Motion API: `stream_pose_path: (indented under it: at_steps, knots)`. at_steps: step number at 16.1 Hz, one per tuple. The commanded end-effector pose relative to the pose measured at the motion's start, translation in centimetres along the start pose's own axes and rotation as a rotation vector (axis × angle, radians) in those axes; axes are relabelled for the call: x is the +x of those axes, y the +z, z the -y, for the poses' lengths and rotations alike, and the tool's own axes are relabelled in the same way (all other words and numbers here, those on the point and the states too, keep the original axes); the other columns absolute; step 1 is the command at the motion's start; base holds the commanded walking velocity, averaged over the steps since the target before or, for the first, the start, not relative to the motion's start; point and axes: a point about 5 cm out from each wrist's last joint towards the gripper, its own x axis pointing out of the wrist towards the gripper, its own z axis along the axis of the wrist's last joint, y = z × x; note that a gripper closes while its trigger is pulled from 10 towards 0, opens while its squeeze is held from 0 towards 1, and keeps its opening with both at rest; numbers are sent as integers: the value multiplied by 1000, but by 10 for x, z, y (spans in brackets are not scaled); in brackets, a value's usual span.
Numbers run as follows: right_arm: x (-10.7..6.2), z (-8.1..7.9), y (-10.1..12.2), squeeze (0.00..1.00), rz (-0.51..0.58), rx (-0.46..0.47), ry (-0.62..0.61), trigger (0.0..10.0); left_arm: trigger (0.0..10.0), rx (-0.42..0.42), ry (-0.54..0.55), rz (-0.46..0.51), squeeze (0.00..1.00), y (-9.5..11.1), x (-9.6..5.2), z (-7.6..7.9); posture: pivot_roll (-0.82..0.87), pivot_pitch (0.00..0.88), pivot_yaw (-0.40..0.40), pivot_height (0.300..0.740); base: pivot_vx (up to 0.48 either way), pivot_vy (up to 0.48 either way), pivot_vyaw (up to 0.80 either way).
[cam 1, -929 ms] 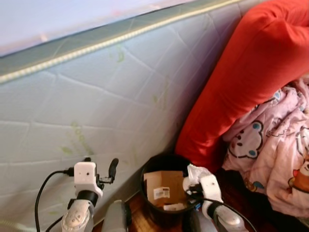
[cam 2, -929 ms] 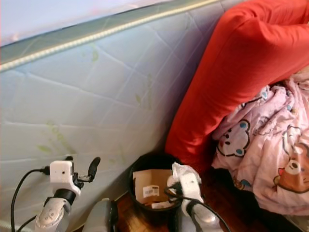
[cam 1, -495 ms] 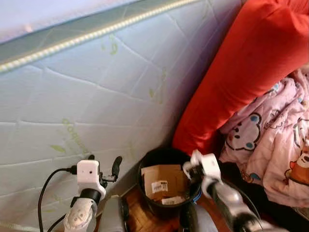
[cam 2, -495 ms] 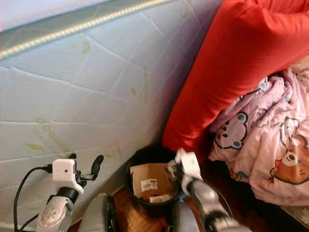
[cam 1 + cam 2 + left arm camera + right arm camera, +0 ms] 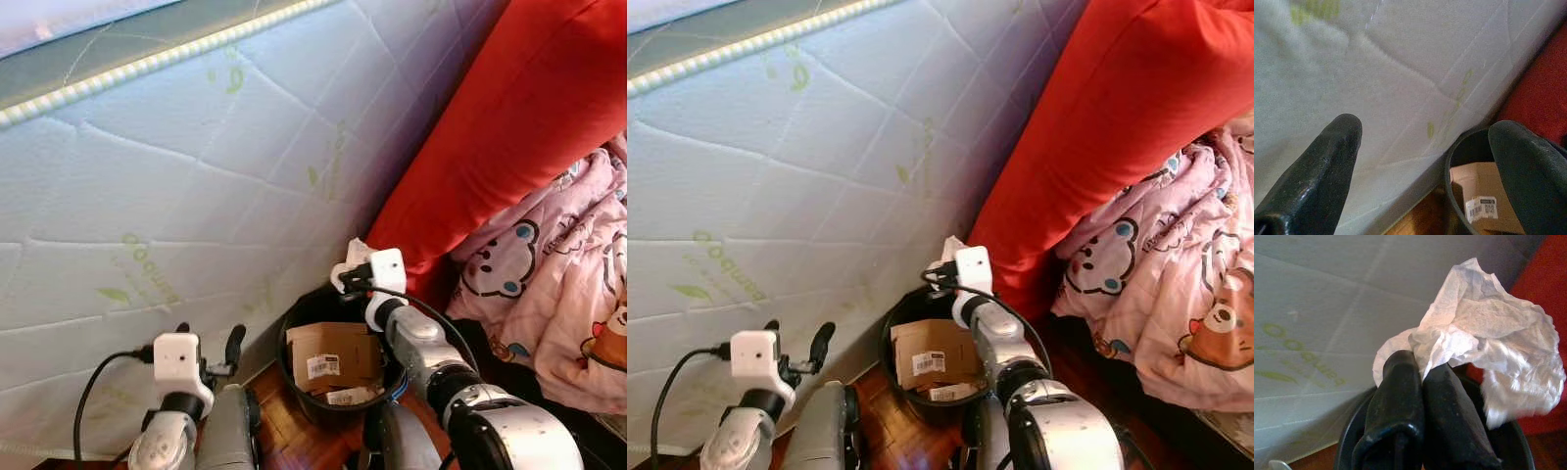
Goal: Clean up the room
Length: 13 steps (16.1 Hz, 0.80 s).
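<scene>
Black bin [image 5: 299, 387] stands on wood floor [image 5: 284, 436], hard against the foot of the mattress [image 5: 196, 196], which stands on edge as a pale quilted wall behind it. Inside the bin: a piece of cardboard [image 5: 333, 354] with a barcode label, plus smaller scraps below it. Right gripper [image 5: 1422, 377] sits above the far rim of the bin, fingers pinched together on a crumpled white tissue [image 5: 1484, 338]; the wad bulges out past the fingertips and hangs over the bin's mouth. Left gripper [image 5: 1425, 161] held low, beside the bin on its mattress side, fingers spread wide, nothing between them. Red pillow [image 5: 509, 147] leans against the mattress just behind and beyond the bin; pink cartoon quilt [image 5: 558, 284] lies heaped beside the bin on the far side from the mattress, spilling down near the floor. Judgement on progress: some rubbish already binned, tissue carried to the bin but not yet let go, so this piece is nearly done and wants only a release over the opening. Pillow and quilt look untidied; whether they count as part of the job cannot be told
</scene>
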Motion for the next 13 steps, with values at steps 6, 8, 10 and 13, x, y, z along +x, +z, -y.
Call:
stream_pose_path:
  at_steps: [6,8,10,13]
  knots:
    - [-13,11,-34,298,-109,16,-73,10000,10000,-3,-5,-27,0,-2,-8,3,125,245,-76,616,0,0,0]
    - [-14,11,-37,953,-116,25,-70,10000,10000,-3,-5,-30,0,-3,-9,3,123,247,-76,616,0,0,0]
    - [-15,9,-42,1000,-135,28,-60,10000,10000,-2,-7,-38,0,-3,-9,3,124,249,-75,616,0,0,0]
    - [-15,9,-43,1000,-142,34,-52,10000,10000,-1,-7,-42,0,-3,-9,3,125,256,-73,616,0,0,0]
